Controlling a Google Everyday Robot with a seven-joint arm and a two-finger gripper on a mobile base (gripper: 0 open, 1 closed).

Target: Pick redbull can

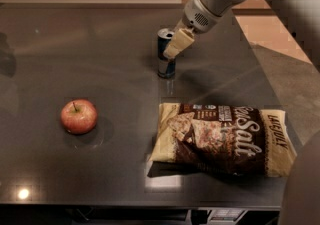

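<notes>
The redbull can stands upright on the dark table, near its middle toward the back. It is slim, dark blue and silver, with a silver top. My gripper reaches down from the upper right on a grey arm and sits against the can's upper right side, overlapping its top edge. The can's base rests on the table.
A red apple sits on the table at the left front. A large brown and cream chip bag lies flat at the right front, just in front of the can. The table's right edge runs diagonally past the arm.
</notes>
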